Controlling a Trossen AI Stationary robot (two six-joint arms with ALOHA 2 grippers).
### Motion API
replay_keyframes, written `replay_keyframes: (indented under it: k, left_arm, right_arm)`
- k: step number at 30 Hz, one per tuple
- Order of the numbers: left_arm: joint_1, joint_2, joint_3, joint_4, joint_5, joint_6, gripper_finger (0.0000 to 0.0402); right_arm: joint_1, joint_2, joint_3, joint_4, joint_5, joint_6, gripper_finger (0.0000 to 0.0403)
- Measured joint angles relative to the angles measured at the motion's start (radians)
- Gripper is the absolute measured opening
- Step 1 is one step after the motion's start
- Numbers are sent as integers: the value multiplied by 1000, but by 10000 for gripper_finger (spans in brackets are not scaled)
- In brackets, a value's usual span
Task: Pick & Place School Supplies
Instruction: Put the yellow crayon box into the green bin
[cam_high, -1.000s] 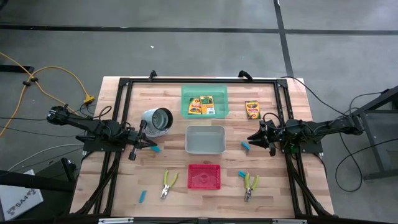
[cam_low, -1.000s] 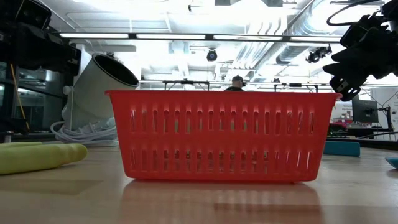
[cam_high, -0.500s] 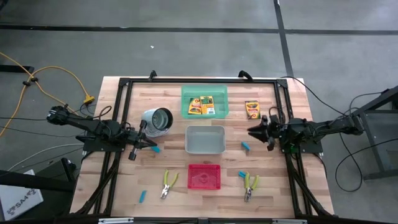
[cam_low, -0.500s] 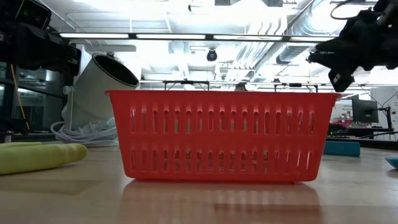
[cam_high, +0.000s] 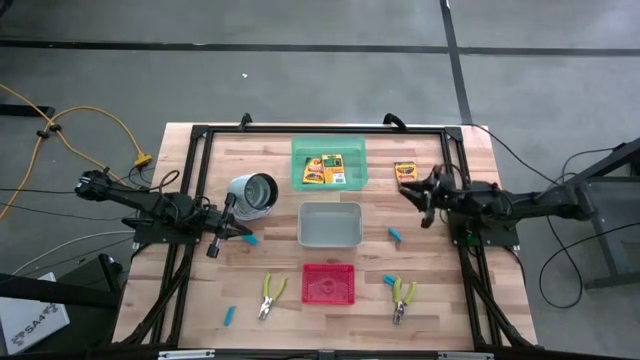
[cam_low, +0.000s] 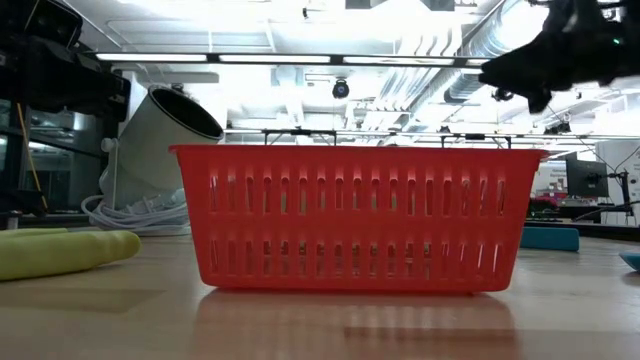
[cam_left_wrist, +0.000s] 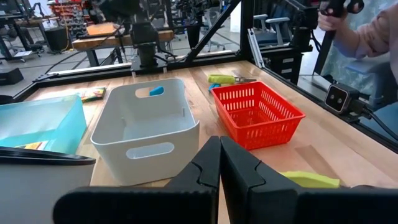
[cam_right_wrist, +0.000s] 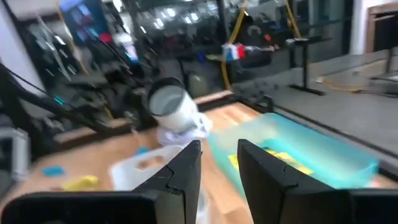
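Note:
My right gripper (cam_high: 412, 197) (cam_right_wrist: 219, 155) is open and empty, up in the air just near of a yellow-orange crayon box (cam_high: 405, 175) that lies flat on the table at the far right. It shows high in the low view (cam_low: 515, 75). Two more crayon boxes (cam_high: 323, 168) lie in the green tray (cam_high: 298, 150). My left gripper (cam_high: 243, 232) (cam_left_wrist: 219, 158) is shut and empty at the table's left, beside a light-blue piece (cam_high: 251, 240). Two pliers (cam_high: 268, 295) (cam_high: 402, 300) and other light-blue pieces (cam_high: 395, 235) (cam_high: 388, 279) (cam_high: 229, 315) lie on the table.
A grey tray (cam_high: 303, 225) stands at the table's middle and a red tray (cam_high: 308, 285) near of it. A white cylinder (cam_high: 252, 195) lies tipped by my left gripper. A black frame (cam_high: 455, 160) runs around the table's edges. A person's arm (cam_left_wrist: 367, 37) shows beyond the table.
My right gripper has risen and gone toward the table's far edge, turning toward the loose crayon box at the far right. It stays open and empty.

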Motion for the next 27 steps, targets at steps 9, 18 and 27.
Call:
replay_keyframes:
  k: [9, 18, 27]
  left_arm:
    - [0, 0, 0, 0, 0, 0, 1]
    - [0, 0, 0, 1, 0, 0, 1]
    - [0, 0, 0, 2, 0, 0, 1]
  right_arm:
    - [-197, 442, 277, -349, 204, -82, 97]
    - [-396, 728, 396, -424, 248, -2, 97]
    - [-458, 815, 417, -431, 206, -84, 97]
